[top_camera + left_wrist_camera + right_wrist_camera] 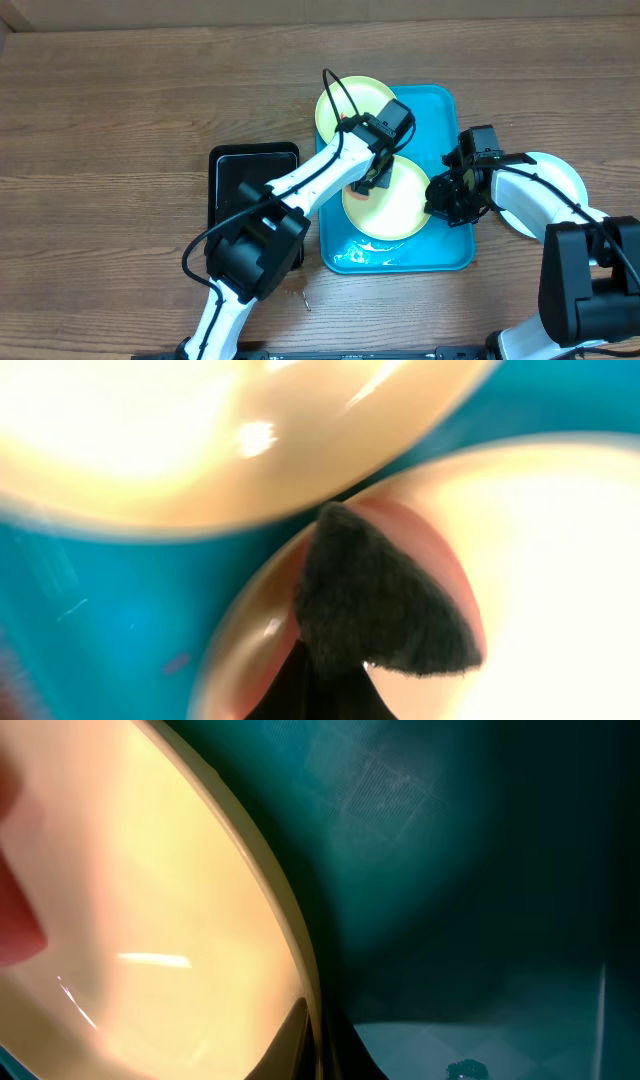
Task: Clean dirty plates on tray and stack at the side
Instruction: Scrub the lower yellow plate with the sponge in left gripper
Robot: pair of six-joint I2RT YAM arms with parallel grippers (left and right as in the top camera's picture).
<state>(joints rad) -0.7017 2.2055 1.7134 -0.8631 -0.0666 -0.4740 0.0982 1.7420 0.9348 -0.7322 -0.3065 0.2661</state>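
A brown wooden table (120, 120) fills the overhead view, with a turquoise tray (440, 120) lying right of its middle. Two plates rest on the tray: the back plate (350, 105) at the far left corner and the front plate (400, 205) nearer the robot, their rims almost touching.

The left gripper (368, 183) sits over the left part of the front plate, clenched on a dark fuzzy pad (385, 610). The pad presses on the plate's surface with its red sponge layer, just inside the rim.

The right gripper (440, 200) is at the right edge of the same plate. Its fingers are closed, and the wrist view shows the rim running between them.

A third plate (560, 175) lies on the bare table to the right of the tray, partly hidden under the right arm. A black tray (245, 175) lies just left of the turquoise one, and the left arm crosses above its corner.
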